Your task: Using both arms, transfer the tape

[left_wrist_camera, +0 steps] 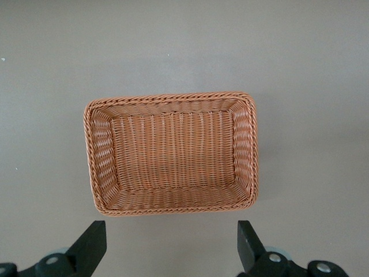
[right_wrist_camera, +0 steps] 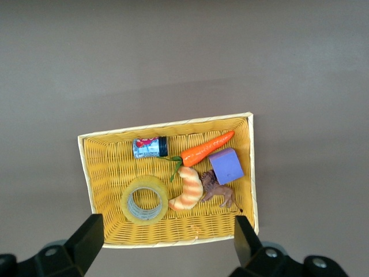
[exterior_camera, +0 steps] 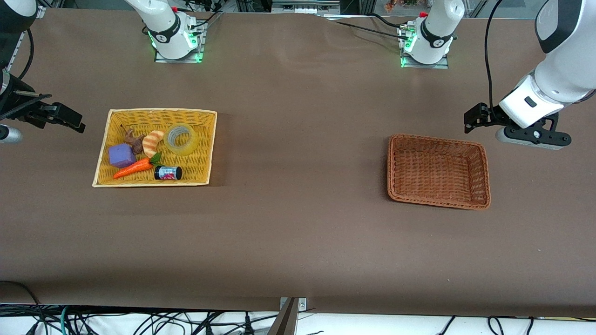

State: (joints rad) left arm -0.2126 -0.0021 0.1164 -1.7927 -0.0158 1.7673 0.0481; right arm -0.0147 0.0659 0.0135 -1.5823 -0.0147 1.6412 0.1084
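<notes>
The tape, a translucent yellowish ring, lies flat in the yellow basket at the right arm's end of the table. In the right wrist view the tape lies in the basket near my right gripper's fingers. My right gripper is open and empty, up in the air beside that basket. My left gripper is open and empty, up in the air beside the empty brown basket at the left arm's end.
The yellow basket also holds a purple block, a carrot, a striped croissant-like toy, a brown animal toy and a small black jar. Bare brown table lies between the baskets.
</notes>
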